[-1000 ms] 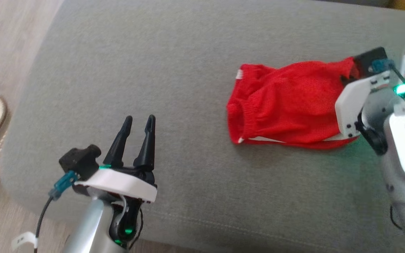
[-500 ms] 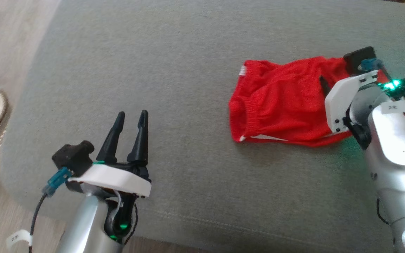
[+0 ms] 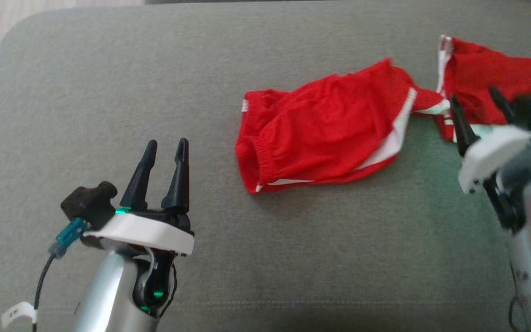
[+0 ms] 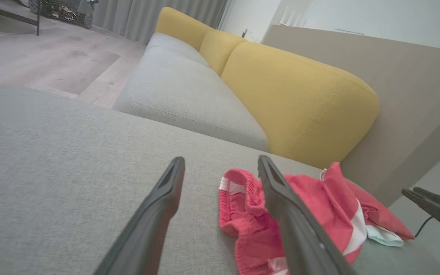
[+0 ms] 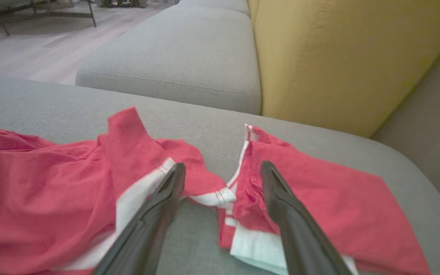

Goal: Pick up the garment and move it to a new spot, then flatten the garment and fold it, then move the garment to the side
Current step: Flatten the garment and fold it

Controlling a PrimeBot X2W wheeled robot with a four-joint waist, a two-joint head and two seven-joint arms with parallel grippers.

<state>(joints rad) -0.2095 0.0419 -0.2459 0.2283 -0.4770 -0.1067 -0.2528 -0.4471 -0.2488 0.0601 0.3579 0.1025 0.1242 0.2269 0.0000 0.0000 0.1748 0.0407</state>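
The right gripper [image 3: 473, 96], spread just past the right tip of the red garment [image 3: 321, 129] (left gripper [image 3: 167, 142] likewise apart, well off left), may pinch one layer and drag it bunched.

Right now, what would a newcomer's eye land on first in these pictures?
The bright red garment, crumpled with white trim, lies near the middle of the grey cushion. A flatter red piece lies at the far right, with the open right hand at its near edge; the open left hand sits lower left, apart from the cloth. Behind, a yellow sofa back stands out in the wrist views.
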